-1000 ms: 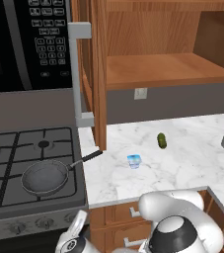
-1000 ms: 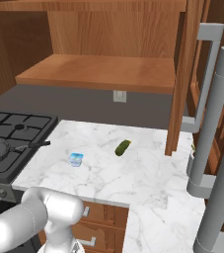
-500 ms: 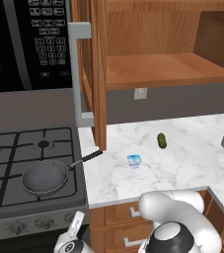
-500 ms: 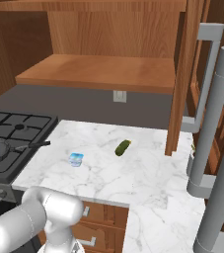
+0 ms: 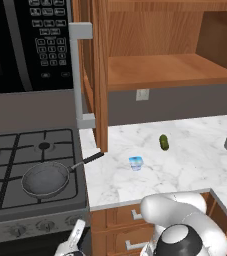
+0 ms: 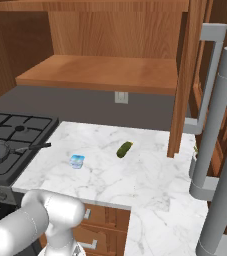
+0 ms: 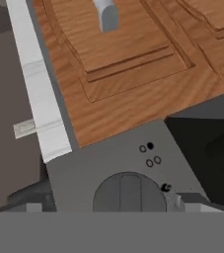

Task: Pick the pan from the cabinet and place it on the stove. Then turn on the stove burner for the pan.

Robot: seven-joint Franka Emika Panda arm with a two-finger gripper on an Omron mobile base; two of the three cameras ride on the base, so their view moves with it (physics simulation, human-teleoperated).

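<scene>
Down low in front of the stove [image 5: 15, 215], the gripper [image 5: 70, 244] hangs just below the row of grey knobs on the front panel, and whether its fingers are parted or closed I cannot tell from here, nor whether they touch anything. Right before the hand sits one round grey knob [image 7: 129, 192] with a flat ridge across its face, set in a smooth grey panel with small printed burner marks beside it, and beyond that a brown wooden drawer front with routed panel lines. On the stove itself the pan [image 5: 46, 179] rests on the black grate at the front, on the side nearest the counter, a shallow dark-grey round with its thin black handle reaching out over the edge of the white marble counter [image 5: 185, 170]. Behind the pan on the stove is a round black burner cap [image 5: 44, 146] among the grate prongs. On the counter beside the stove lie a small blue-and-white object [image 5: 135, 163] and, farther off, a green pickle [image 5: 163, 142]. Above the counter the cabinet [image 5: 165, 65] stands open, its warm wood-grain shelf bare, its door swung out with a long grey bar handle [image 5: 77, 75]. Over the stove hangs a black microwave [image 5: 25, 45].
</scene>
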